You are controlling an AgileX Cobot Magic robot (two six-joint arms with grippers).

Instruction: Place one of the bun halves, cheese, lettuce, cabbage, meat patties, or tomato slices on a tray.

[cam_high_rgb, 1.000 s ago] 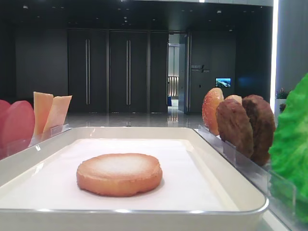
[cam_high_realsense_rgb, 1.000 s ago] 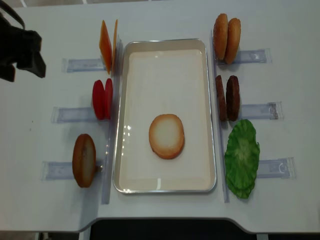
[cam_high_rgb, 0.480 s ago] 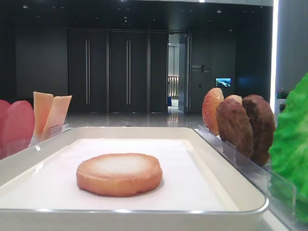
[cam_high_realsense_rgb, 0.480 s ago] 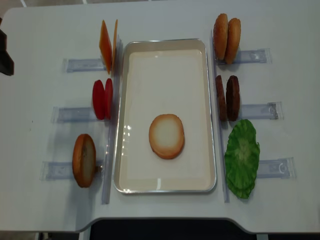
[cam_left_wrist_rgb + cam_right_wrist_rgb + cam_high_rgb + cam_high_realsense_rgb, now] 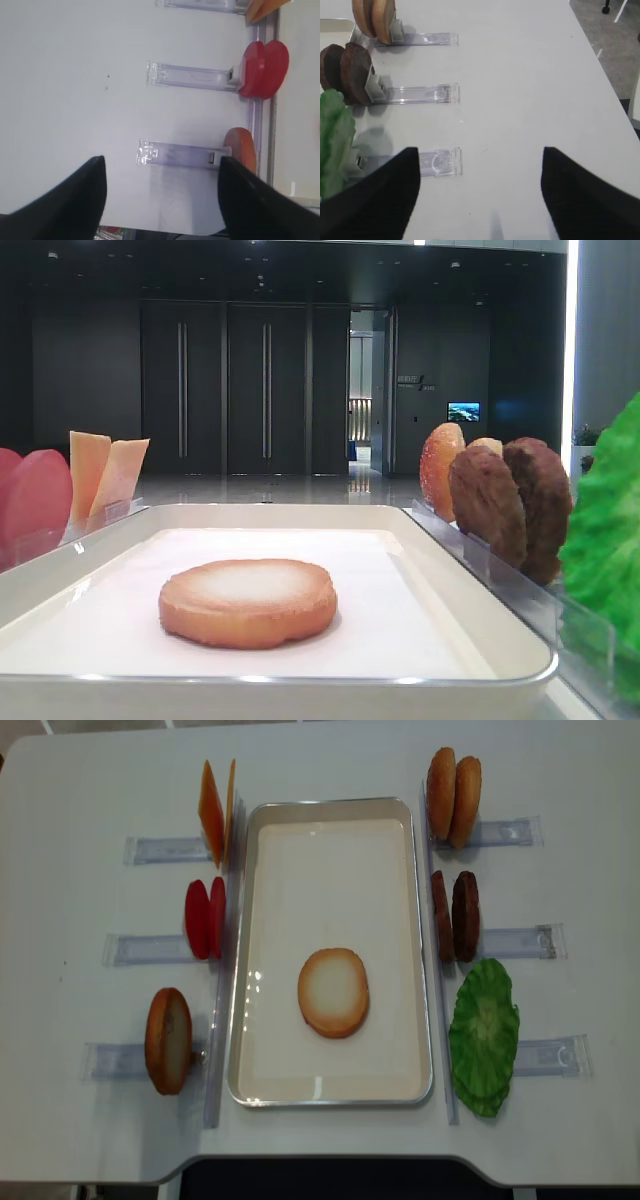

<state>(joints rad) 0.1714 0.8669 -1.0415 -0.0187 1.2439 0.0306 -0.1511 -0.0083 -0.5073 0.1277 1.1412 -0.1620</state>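
One bun half (image 5: 333,992) lies flat on the white tray (image 5: 330,1100), pale face up; the low view shows this bun half (image 5: 247,600) near the tray's front rim (image 5: 300,678). Cheese (image 5: 216,810), tomato slices (image 5: 205,917) and another bun half (image 5: 168,1040) stand in racks left of the tray. Right of it stand two buns (image 5: 453,795), meat patties (image 5: 455,915) and lettuce (image 5: 484,1032). No cabbage is in view. My left gripper (image 5: 160,195) is open over bare table left of the racks. My right gripper (image 5: 480,195) is open over bare table right of the lettuce (image 5: 335,140).
Clear plastic rack holders (image 5: 150,850) stick out sideways from each food pair, like the holder (image 5: 175,152) ahead of the left gripper and the one (image 5: 437,162) ahead of the right. The table's front edge (image 5: 320,1160) runs just below the tray.
The dark left arm at the overhead view's upper left edge has slid out of that view. The bun half on the tray and the racked food have not moved.
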